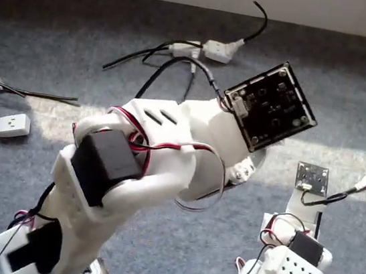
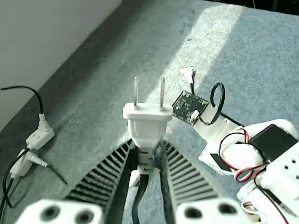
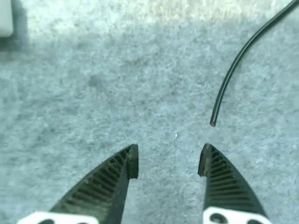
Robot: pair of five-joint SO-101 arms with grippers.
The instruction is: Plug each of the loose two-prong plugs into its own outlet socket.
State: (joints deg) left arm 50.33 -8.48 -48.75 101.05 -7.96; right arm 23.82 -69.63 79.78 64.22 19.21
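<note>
Left gripper (image 2: 147, 148), clamped on plug (image 2: 146, 120); right gripper (image 3: 168, 161), part open

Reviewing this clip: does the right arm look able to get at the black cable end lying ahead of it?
Probably yes. The right end effector is open and empty, and only bare carpet lies between it and the black cable end.

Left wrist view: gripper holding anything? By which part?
The left gripper is shut on the white two-prong plug, fingers clamping its lower body at the cord end, prongs pointing away. The right gripper is open, holding nothing.
</note>
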